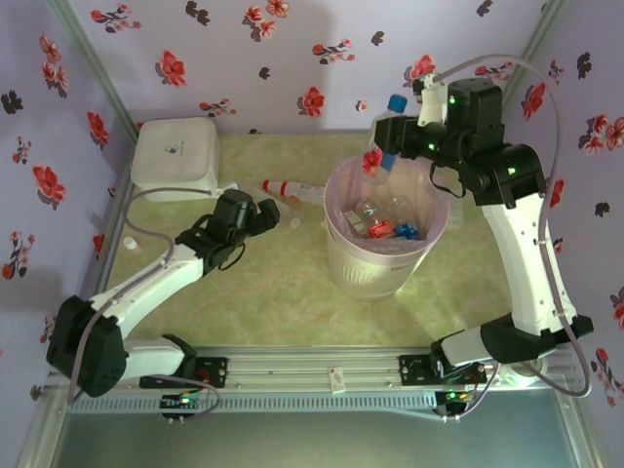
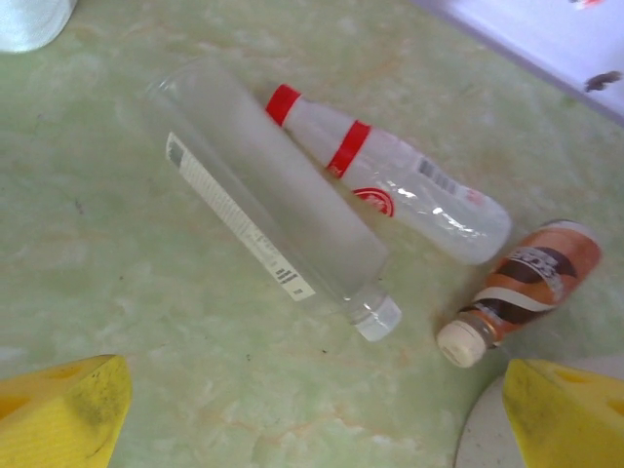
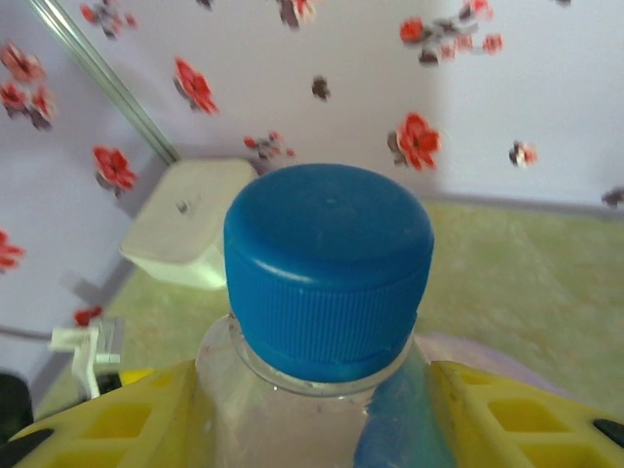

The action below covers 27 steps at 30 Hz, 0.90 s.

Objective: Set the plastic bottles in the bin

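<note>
From above, your right gripper (image 1: pixel 390 146) is clamped on a blue-capped bottle (image 1: pixel 395 105), held cap-up at the far rim of the bin (image 1: pixel 363 278). Several bottles (image 1: pixel 385 227) lie inside the bin. The flowered wall (image 1: pixel 292 68) stands close behind that gripper, so you have little room on its far side. Your left gripper (image 1: pixel 276 216) hangs over the table (image 1: pixel 263 292) left of the bin, near a red-capped bottle (image 1: pixel 283 187) that lies toward the back edge. The white lidded box (image 1: pixel 175 156) sits in the far left corner, apart from the arm. Open green surface stretches between the bin and the rail (image 1: pixel 312 369) at the near edge.

In the left wrist view, your yellow fingers (image 2: pixel 63 414) stand wide apart with nothing between them. Three bottles lie on their sides beyond them. A frosted clear bottle (image 2: pixel 273 210) lies nearest, and the red-capped bottle runs along its far side, close enough that you cannot tell whether they touch. A brown-labelled bottle (image 2: pixel 531 278) with a cream cap lies to the right, just beside the red-capped one's base. You have open table left of the frosted bottle. The foot of the wall cuts across the upper right corner.

In the right wrist view, the blue cap stands upright in the middle. Your fingers (image 3: pixel 127 419) press the bottle from both sides below its neck. Behind it, the white box sits at the wall's foot on the left, and open table lies to the right.
</note>
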Each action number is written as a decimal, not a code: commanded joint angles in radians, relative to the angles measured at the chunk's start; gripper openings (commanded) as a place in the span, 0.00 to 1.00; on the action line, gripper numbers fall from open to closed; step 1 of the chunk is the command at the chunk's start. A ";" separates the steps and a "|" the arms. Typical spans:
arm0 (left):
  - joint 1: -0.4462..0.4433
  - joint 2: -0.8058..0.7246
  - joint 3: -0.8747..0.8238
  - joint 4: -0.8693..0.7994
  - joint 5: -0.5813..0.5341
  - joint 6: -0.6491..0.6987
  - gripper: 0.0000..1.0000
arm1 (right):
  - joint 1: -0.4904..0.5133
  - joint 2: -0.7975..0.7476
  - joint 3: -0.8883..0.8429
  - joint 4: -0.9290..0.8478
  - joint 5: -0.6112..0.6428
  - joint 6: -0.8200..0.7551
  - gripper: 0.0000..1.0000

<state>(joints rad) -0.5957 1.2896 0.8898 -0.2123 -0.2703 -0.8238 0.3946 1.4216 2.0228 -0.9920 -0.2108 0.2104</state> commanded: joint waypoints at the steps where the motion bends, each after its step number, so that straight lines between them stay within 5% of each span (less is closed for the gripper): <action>1: 0.017 0.059 0.069 -0.052 -0.028 -0.089 0.97 | 0.006 0.001 -0.009 -0.154 0.025 -0.062 0.47; 13: 0.039 0.211 0.155 -0.095 -0.027 -0.149 0.96 | 0.139 0.074 -0.194 -0.187 0.156 -0.091 0.46; 27: 0.056 0.367 0.262 -0.074 -0.001 -0.161 0.96 | 0.147 -0.003 -0.598 0.131 0.061 0.030 0.46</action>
<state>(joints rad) -0.5491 1.6245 1.1095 -0.2707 -0.2691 -0.9672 0.5457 1.4509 1.4670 -0.9390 -0.1535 0.2108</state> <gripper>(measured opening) 0.962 0.534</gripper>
